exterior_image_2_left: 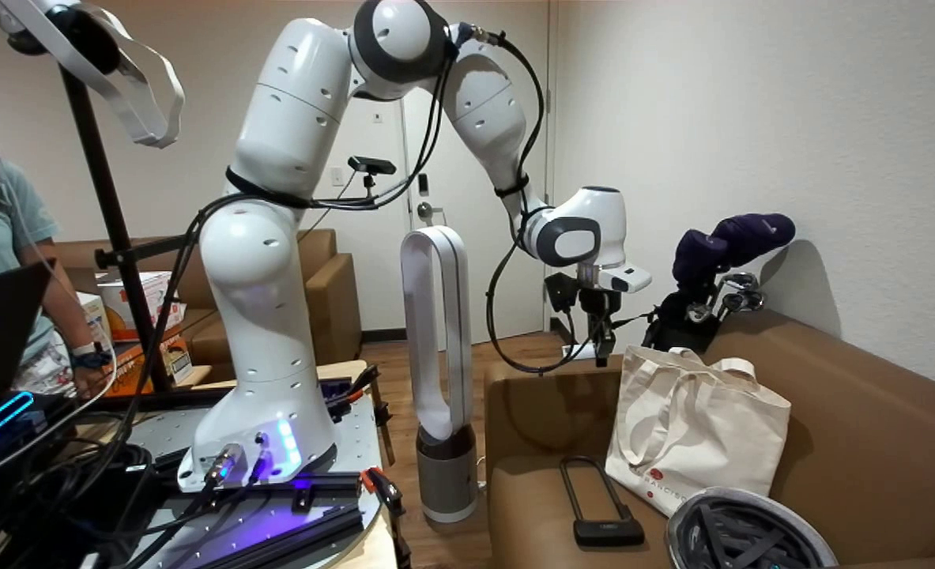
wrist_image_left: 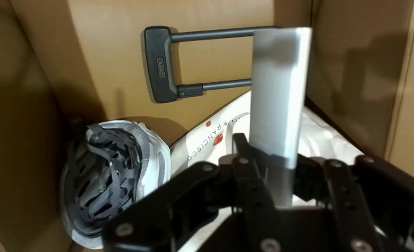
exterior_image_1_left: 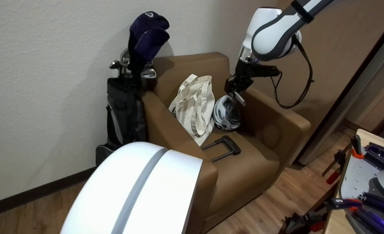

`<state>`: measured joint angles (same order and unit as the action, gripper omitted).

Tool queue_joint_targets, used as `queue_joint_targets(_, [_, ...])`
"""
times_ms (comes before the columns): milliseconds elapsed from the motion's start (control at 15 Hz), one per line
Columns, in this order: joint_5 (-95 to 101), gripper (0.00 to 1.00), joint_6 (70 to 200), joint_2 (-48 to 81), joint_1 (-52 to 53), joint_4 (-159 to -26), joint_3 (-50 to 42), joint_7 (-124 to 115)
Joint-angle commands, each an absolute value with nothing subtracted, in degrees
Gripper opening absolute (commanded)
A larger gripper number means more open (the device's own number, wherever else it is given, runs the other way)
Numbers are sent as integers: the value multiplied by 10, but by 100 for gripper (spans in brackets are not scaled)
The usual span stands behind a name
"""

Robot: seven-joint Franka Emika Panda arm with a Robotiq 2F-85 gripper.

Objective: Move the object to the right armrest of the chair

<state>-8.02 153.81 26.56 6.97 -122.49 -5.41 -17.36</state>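
Silver and flat, one bar is pinched tight in the jaws of the one gripper. I count one chair with two armrests, one desk, one robot arm, one cloth bag, one helmet and one lock. The bar is straight, with a shiny stripe down its side and a dark smudge near its tip. It hangs in the air over the chair, out past the desk edge that faces the chair. How close to each armrest, I can't tell. Below, the bag sits at the back of the seat. The helmet lies just beside the bag, with its inside showing. The lock lies flat near the bag, on the side toward the desk edge. In the wrist view the bar hides the lock's end, and the gripper hides much of the bag. The robot arm stands on the desk near that same edge. Two clamps sit along it, one by a corner. One fan stands past the edge, one golf bag is by the wall, and one couch shows behind the desk.
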Motion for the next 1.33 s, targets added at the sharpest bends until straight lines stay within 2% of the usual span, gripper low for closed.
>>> queue_joint_targets(0, [-72, 13, 1537, 265, 61, -1224, -45, -179])
queue_joint_targets(200, [-73, 13, 1537, 271, 62, -1223, -44, -179])
queue_joint_targets(267, [-77, 5, 1551, 274, 54, -1221, -41, -167])
queue_joint_targets(600, [15, 5, 1582, 271, 66, -1223, -138, -202])
queue_joint_targets(800, [48, 5, 1566, 273, 26, -1201, -168, -153])
queue_joint_targets(1267, [59, 4, 1487, 298, -132, -1091, -158, 48])
